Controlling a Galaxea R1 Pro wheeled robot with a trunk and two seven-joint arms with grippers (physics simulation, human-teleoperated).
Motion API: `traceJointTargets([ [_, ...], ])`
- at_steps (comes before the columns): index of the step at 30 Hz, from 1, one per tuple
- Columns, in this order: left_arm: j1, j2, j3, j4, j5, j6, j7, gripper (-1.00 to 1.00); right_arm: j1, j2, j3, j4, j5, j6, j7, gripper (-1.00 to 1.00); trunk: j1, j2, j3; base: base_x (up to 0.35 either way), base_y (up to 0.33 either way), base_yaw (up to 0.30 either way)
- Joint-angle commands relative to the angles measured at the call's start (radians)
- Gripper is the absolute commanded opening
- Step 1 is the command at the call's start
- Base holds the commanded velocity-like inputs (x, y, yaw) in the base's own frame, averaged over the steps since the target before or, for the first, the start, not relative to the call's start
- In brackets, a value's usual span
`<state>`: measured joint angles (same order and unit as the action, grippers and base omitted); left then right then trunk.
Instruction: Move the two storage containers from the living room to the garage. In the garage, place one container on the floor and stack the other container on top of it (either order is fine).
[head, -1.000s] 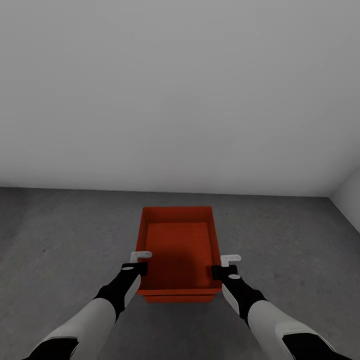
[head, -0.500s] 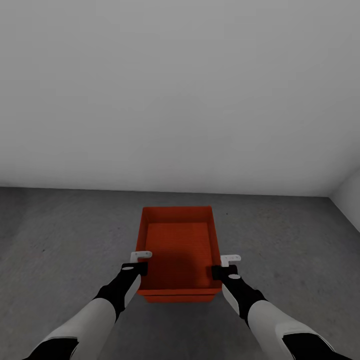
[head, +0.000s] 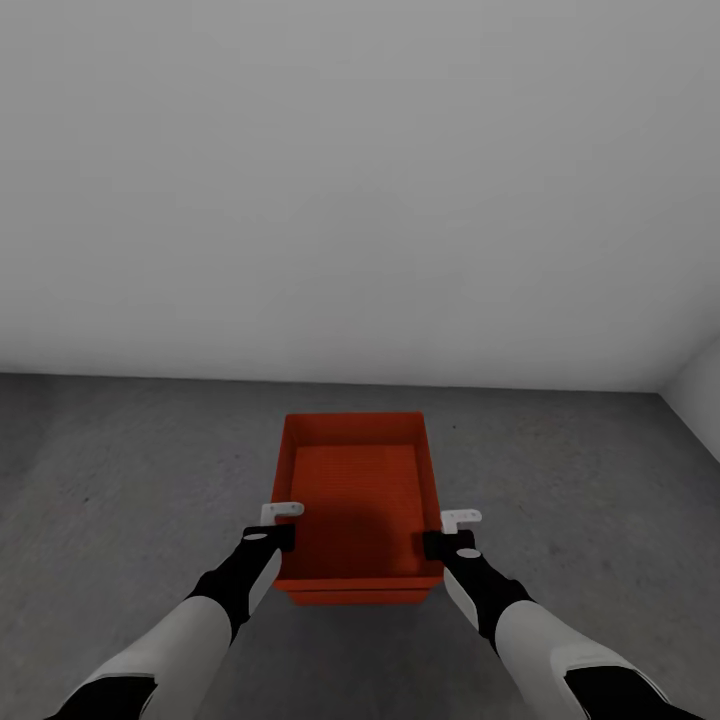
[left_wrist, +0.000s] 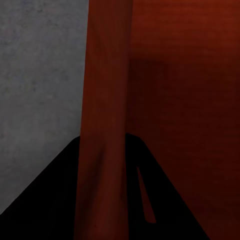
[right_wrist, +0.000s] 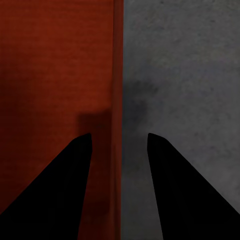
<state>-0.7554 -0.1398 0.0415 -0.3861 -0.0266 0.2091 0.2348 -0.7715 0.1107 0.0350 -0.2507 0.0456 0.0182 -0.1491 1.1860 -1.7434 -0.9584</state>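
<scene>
One orange-red storage container (head: 355, 480) is above a second one on the dark grey concrete floor (head: 120, 480) of the garage. Its front rim shows a second orange-red edge (head: 355, 598) just below, as of the other storage container nested under it. My left gripper (head: 284, 524) is at the container's left wall. In the left wrist view that wall (left_wrist: 105, 75) runs between the fingers, and the left gripper (left_wrist: 104, 145) is shut on it. My right gripper (head: 452, 530) straddles the right wall (right_wrist: 117, 60). The right gripper (right_wrist: 119, 135) is open, with a gap on both sides.
A plain white-grey wall (head: 360, 180) stands a little beyond the containers. A second wall (head: 700, 400) meets it at the far right corner. Bare concrete lies to the left and right of the containers.
</scene>
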Motion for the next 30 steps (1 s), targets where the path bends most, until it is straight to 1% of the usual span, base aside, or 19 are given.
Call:
traceJointTargets([
  [1, -0.001, -0.007, 0.016, -0.004, 0.011, -0.061, -0.006, -1.00, 0.000, 0.001, -0.006, 0.002, -0.012, 0.002, 0.002, -1.00, 0.004, -0.008, -0.004, 0.000, 0.000, 0.000],
  [6, -0.001, -0.007, 0.017, -0.006, 0.011, -0.061, -0.006, -1.00, 0.001, 0.001, -0.005, 0.002, -0.012, 0.002, 0.002, -1.00, 0.023, -0.043, -0.020, 0.000, 0.000, 0.000],
  [18, -0.001, -0.007, 0.017, -0.007, 0.011, -0.061, -0.006, -1.00, 0.000, 0.001, -0.006, 0.002, -0.012, 0.002, 0.001, -1.00, 0.023, -0.043, -0.020, 0.000, 0.000, 0.000],
  [27, -0.001, -0.007, 0.017, -0.007, 0.011, -0.060, -0.006, -1.00, 0.000, 0.001, -0.005, 0.002, -0.012, 0.002, 0.000, -1.00, 0.057, -0.106, -0.048, 0.000, 0.000, 0.000],
  [30, -0.001, -0.007, 0.017, -0.007, 0.011, -0.060, -0.006, -1.00, 0.000, 0.001, -0.006, 0.002, -0.012, 0.002, 0.000, -1.00, 0.057, -0.106, -0.048, 0.000, 0.000, 0.000],
])
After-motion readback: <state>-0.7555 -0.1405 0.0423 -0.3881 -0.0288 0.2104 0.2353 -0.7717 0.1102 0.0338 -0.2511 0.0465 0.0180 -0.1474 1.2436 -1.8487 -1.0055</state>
